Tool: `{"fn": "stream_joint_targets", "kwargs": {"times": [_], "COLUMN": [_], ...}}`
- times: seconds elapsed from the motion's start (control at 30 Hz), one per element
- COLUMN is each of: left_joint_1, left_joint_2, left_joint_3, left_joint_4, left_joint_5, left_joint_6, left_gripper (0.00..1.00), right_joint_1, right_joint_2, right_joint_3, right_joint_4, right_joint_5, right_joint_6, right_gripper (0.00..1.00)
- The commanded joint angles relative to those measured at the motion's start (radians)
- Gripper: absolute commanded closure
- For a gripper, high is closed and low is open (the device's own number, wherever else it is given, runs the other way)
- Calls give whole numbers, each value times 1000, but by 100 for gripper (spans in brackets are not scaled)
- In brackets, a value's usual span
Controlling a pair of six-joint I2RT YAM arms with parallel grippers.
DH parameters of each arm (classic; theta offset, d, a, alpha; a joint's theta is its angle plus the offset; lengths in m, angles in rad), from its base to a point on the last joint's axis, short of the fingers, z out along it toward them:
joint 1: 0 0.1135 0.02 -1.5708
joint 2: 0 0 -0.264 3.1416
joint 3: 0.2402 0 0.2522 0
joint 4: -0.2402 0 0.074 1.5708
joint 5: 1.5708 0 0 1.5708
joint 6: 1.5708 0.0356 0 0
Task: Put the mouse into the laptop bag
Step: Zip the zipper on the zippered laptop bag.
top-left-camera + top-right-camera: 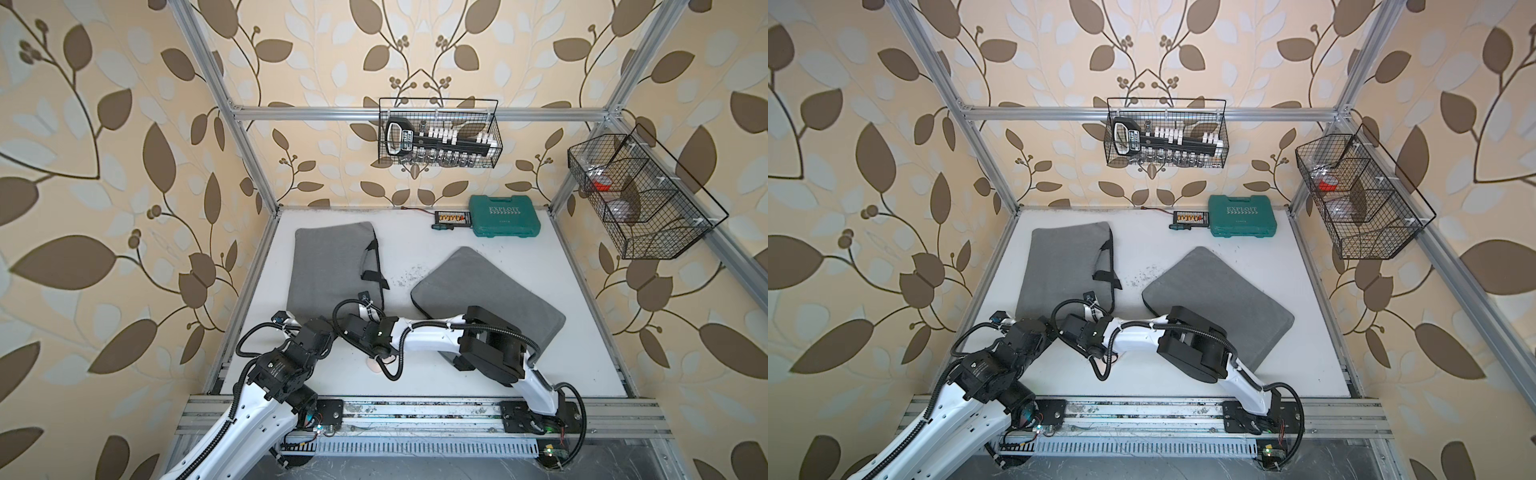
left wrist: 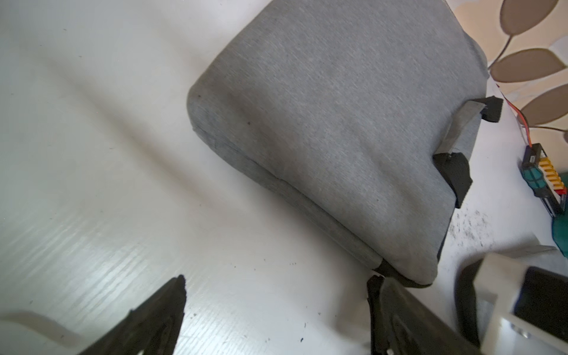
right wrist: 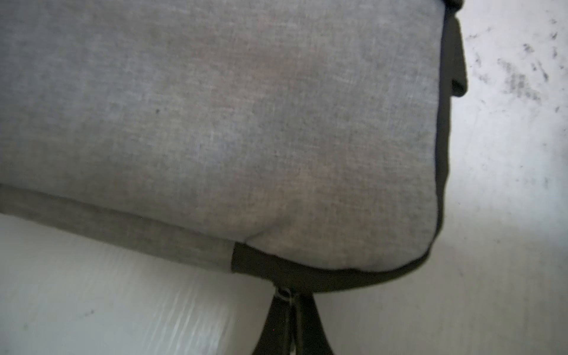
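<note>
The right gripper (image 3: 290, 310) is pinched tight on the little metal zipper pull (image 3: 285, 294) at the near corner of the laptop bag (image 1: 332, 266). Its two fingers meet on the tab where the black zipper band rounds the corner. That grip makes sense to me: the bag lies flat on the white table (image 1: 415, 249) and looks zipped shut, so nothing can go in until the zip is run open.

The left gripper (image 2: 276, 295) hovers just off the same near edge of the bag, jaws spread wide with nothing between them, one finger close to the corner seam. I'd guess it is placed there to pin the fabric so the bag does not slide when the zip is drawn.

The mouse (image 1: 372, 365) is hard to find from where I stand. If I read it right, it is the small pale pinkish shape peeping out from under the right arm's wrist, on the table short of the bag's near edge. I cannot be sure.

A second grey sleeve (image 1: 486, 291) lies beside the bag on its handle side, with no gripper on it.
</note>
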Motion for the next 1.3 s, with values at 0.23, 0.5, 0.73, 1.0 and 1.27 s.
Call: {"fn": "stream_joint_targets", "kwargs": {"times": [0.23, 0.5, 0.73, 1.0, 1.27], "left_joint_1": [223, 268, 280, 284, 291], "left_joint_2": [173, 222, 332, 360, 304], "left_joint_3": [-65, -110, -123, -117, -123], "left_joint_4": [361, 473, 575, 576, 523], "left_joint_5": [521, 618, 657, 578, 486], "left_joint_6": [95, 80, 82, 84, 97], "left_gripper": [3, 1, 1, 6, 54], "right_joint_1": [9, 15, 66, 117, 158], "right_joint_2": [-164, -196, -226, -240, -266], "right_joint_3": [-268, -351, -403, -405, -442], "right_joint_4": [265, 380, 434, 465, 505], "right_joint_5": [-189, -244, -191, -199, -165], "right_joint_6": [-135, -181, -207, -240, -259], "right_gripper": [100, 100, 100, 100, 100]}}
